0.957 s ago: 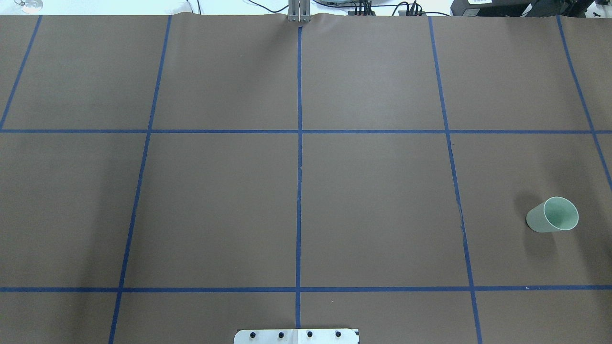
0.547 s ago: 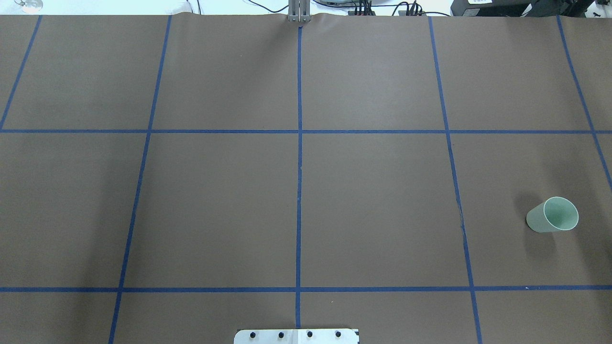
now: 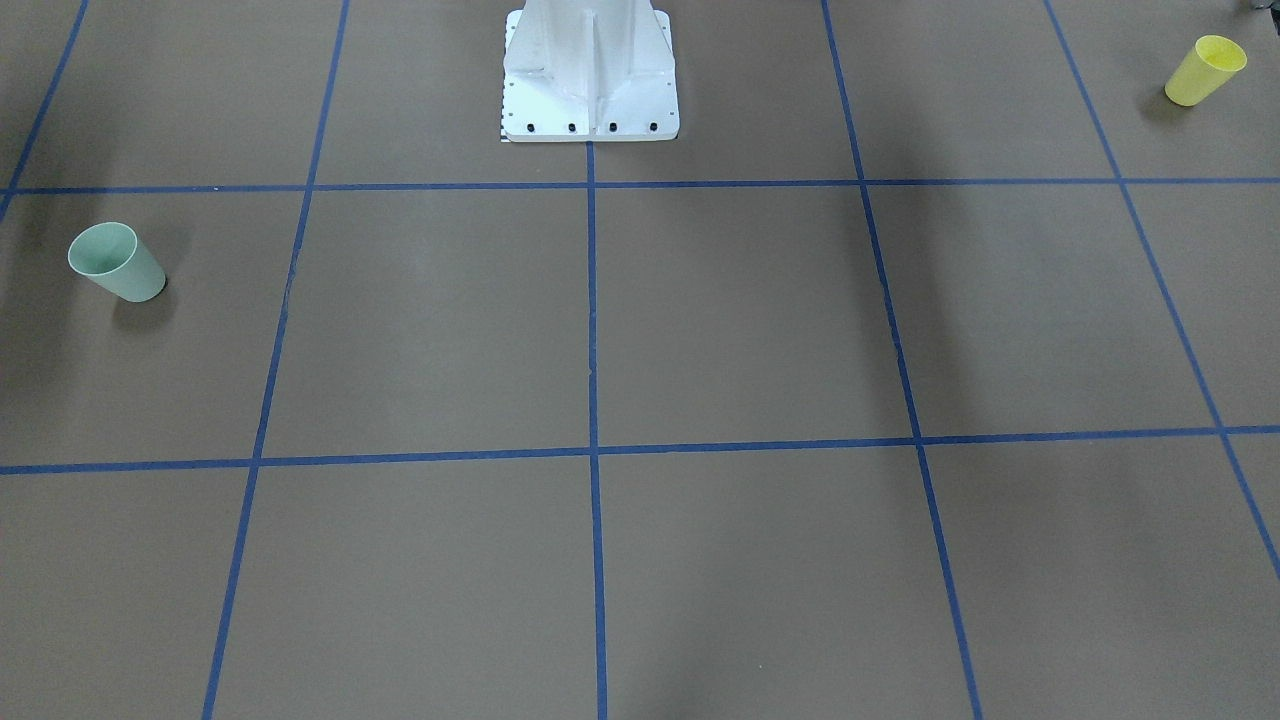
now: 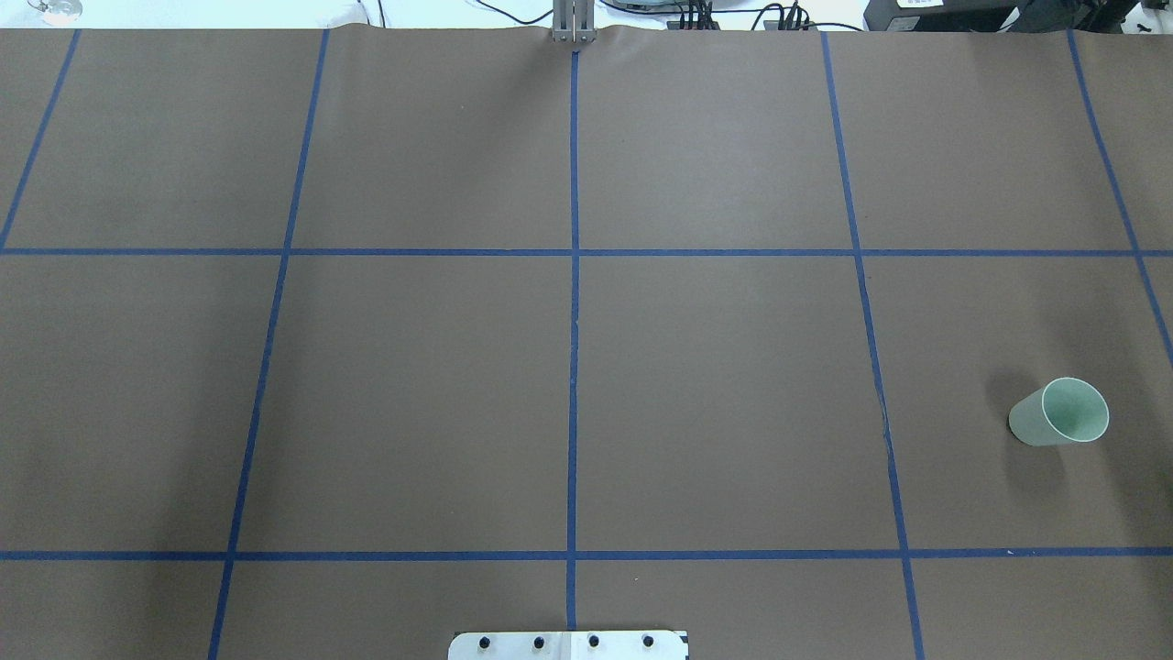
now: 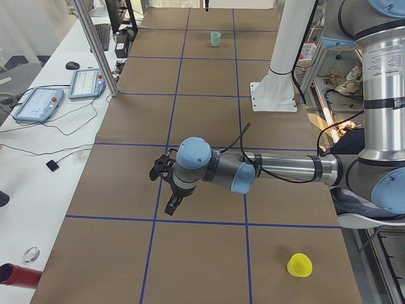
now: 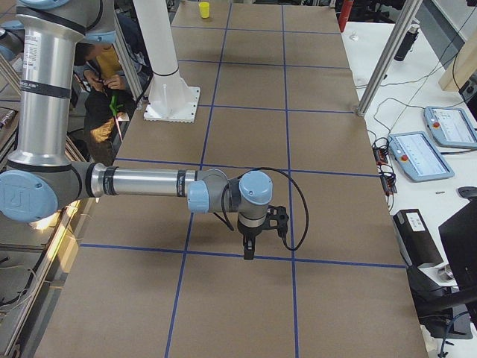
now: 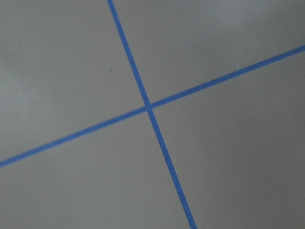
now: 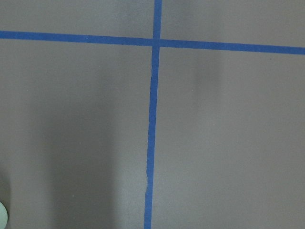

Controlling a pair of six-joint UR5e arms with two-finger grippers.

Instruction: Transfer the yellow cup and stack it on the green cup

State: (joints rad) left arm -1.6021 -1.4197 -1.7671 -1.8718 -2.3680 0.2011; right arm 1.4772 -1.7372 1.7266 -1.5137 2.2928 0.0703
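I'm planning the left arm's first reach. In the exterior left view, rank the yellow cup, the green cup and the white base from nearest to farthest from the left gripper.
1. Nearest the left gripper: the yellow cup, at the table's near end, towards the robot's side.
2. Next: the white base, mid-table at the robot's edge.
3. Farthest: the green cup, at the far end.

The left gripper (image 5: 171, 206) is small and dark in the middle of the left side view, so how its jaws stand cannot be made out. The jaws of the right gripper (image 6: 248, 250) stand open in the right side view. A pale sliver (image 8: 1, 213) is cut off at the bottom left corner of the right wrist view.
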